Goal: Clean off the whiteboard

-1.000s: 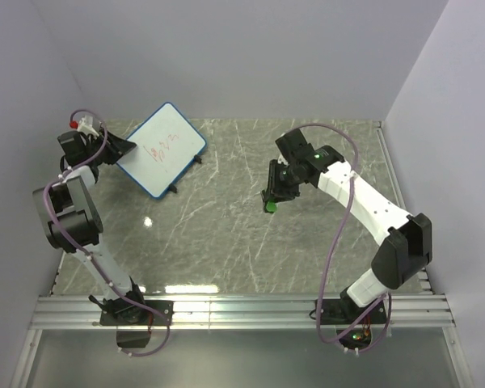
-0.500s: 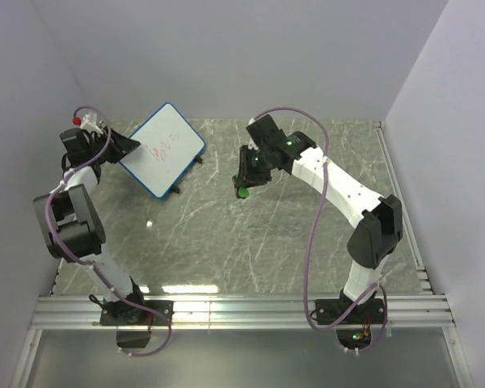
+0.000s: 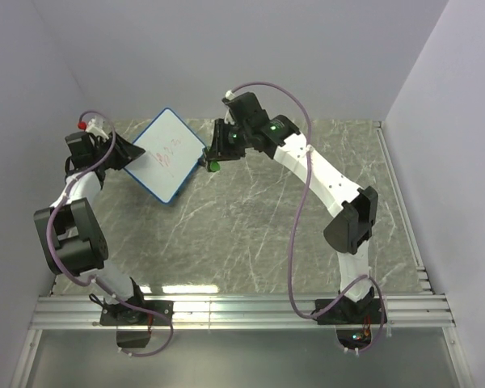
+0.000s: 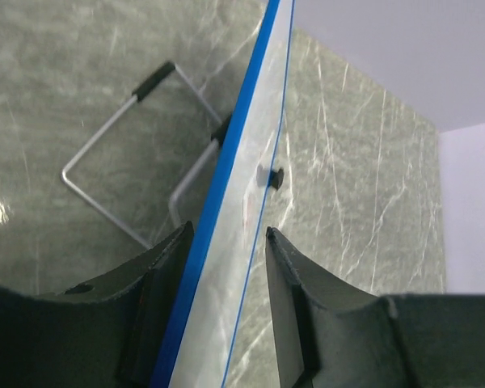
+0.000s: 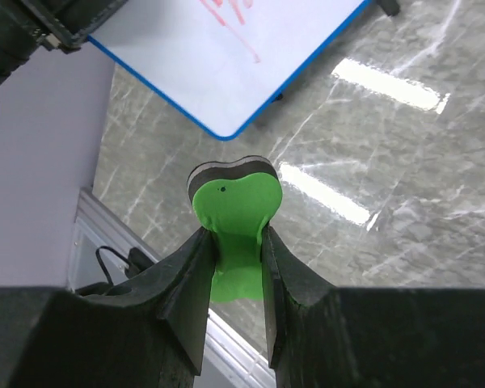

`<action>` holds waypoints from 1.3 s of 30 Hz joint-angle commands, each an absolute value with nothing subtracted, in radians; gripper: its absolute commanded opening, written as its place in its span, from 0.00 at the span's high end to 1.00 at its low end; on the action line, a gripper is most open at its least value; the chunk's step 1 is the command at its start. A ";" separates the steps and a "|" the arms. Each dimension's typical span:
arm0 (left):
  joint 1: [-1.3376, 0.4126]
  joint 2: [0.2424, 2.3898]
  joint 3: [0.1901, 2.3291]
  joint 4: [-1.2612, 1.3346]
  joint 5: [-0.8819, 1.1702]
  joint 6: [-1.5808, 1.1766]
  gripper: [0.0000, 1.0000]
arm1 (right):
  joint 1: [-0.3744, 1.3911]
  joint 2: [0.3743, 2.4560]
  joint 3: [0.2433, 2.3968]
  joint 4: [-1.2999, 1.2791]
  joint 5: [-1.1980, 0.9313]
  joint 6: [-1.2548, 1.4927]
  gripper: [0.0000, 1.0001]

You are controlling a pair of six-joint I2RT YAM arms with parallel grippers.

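The whiteboard [image 3: 168, 155] sits at the far left of the table [image 3: 250, 218], held off flat and tilted. The left gripper [image 3: 129, 153] is partly open around its left edge. In the left wrist view the blue frame runs edge-on between the two fingers [image 4: 166, 275], the right one standing clear of it, and the wire stand [image 4: 117, 153] with its black feet shows beyond over the marble. Red scribbles [image 3: 171, 153] mark the white face.

Compared with a second ago, the right arm has swung a long way. Then the right gripper [image 3: 216, 153] hung over the middle of the table, well apart from the board. Half a second ago it was about halfway across, and now it is just beside the board's right corner. It pinches the green eraser [image 3: 214, 166] by its waist, with the eraser's wide end sticking out past the fingertips. In the right wrist view the eraser points towards the board's near corner with bare table showing between them. I cannot tell whether they touch.

The board has also shifted a little towards the near side and turned, and the left arm's elbow has dropped nearer its base.
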State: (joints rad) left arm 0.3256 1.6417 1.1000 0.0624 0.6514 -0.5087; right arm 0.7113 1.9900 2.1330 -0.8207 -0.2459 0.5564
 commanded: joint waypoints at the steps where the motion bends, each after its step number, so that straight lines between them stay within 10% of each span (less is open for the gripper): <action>1: 0.319 1.600 1.075 0.038 0.667 -0.466 0.52 | 0.741 1.974 2.157 -0.827 -0.258 0.546 1.00; 10: 0.330 1.562 0.980 0.077 0.655 -0.474 0.40 | 0.745 1.835 1.869 -0.746 -0.227 0.561 1.00; 18: 0.341 1.532 0.954 0.060 0.670 -0.462 0.74 | 0.750 1.772 1.770 -0.727 -0.212 0.569 1.00; 20: 0.339 1.540 0.962 0.045 0.673 -0.451 1.00 | 0.752 1.766 1.763 -0.724 -0.212 0.572 1.00; 25: 0.331 1.505 0.968 0.025 0.689 -0.451 1.00 | 0.761 1.770 1.769 -0.721 -0.198 0.561 1.00; 39: 0.290 1.420 0.939 -0.110 0.472 -0.466 1.00 | 0.755 2.338 2.428 -0.452 -0.446 0.745 1.00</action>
State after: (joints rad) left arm 0.2798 1.4555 0.9592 -0.0654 0.5949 -0.4866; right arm 0.7547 2.2353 2.3653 -0.5861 -0.3519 0.6376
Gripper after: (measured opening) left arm 0.056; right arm 0.342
